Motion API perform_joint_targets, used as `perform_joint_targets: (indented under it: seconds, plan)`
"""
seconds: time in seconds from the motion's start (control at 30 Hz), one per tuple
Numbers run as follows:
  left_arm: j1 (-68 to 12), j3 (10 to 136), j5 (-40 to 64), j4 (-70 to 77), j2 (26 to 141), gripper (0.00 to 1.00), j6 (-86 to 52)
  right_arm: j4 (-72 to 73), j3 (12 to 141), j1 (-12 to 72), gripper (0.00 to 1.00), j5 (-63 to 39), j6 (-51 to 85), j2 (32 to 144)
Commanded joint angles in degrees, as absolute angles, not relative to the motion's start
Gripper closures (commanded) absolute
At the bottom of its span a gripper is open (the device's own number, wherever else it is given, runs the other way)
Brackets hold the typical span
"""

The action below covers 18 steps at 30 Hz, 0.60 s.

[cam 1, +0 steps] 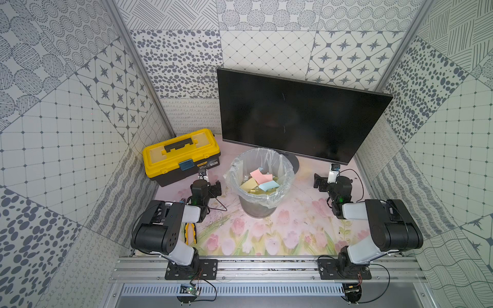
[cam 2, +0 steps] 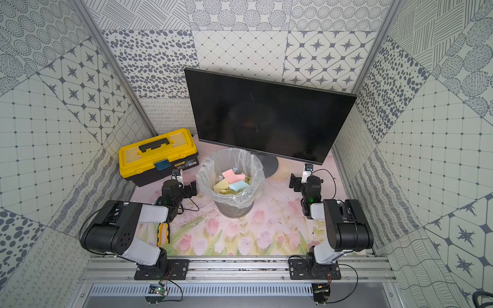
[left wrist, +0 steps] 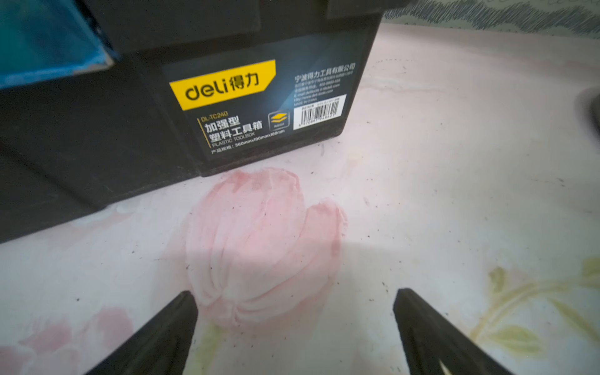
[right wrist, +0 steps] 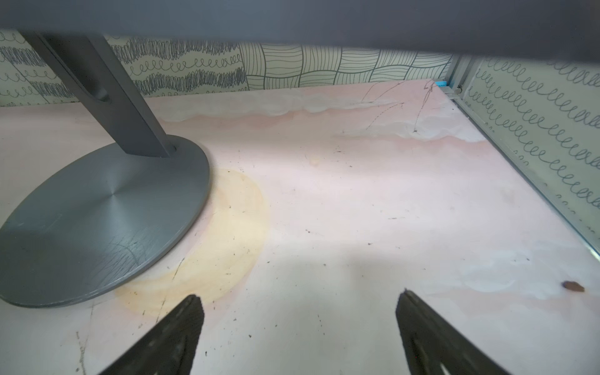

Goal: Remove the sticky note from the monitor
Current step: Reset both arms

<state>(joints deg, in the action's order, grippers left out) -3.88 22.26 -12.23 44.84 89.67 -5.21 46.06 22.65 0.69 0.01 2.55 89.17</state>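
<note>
The monitor (cam 1: 301, 114) is standing at the back of the table, its long axis running across the cell and slanting, so that its right end is coming closer to the arms than its left. In both top views its black screen is showing bare. No sticky note is appearing on it, though a dark note could be hiding against the glass from this height.

Coloured sticky notes (cam 1: 257, 174) are lying in the lined waste bin (cam 1: 256, 208), which is standing in front of the round monitor base (right wrist: 97, 220). A small blue patch (cam 1: 186, 164) is sitting on the front of the yellow Deli toolbox (cam 1: 181, 154); it may be a note or a latch.

The right gripper (right wrist: 300, 302) is hanging low with its jaws spread and nothing between them. It is pointing under the screen's lower right edge, which makes it the nearer arm to the monitor. The left gripper (left wrist: 293, 298), also spread and empty, is facing the toolbox, well apart from the screen. Any reach to the screen is looking like one for the right arm, upward and away.
</note>
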Motion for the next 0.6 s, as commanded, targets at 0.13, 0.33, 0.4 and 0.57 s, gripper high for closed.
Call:
perform_joint_targets:
  seconds: [0.13,0.33,0.4,0.57]
  plan:
    - [-3.44,22.79,-10.46,49.59,89.89,0.01,-5.03,47.53,23.63,1.58,0.03,0.2,1.56,88.86]
    - [-3.51,22.77,-10.46,49.74,89.98,0.01,-4.99,47.46,23.71,1.59,0.03,0.09,1.57,88.86]
    - [-3.48,22.81,-10.46,49.75,89.93,0.01,-4.99,47.48,23.71,1.35,0.03,-0.23,1.82,88.87]
    - [-3.45,22.81,-10.51,49.75,89.93,0.01,-4.93,47.54,23.64,1.34,0.03,-0.35,1.67,88.83]
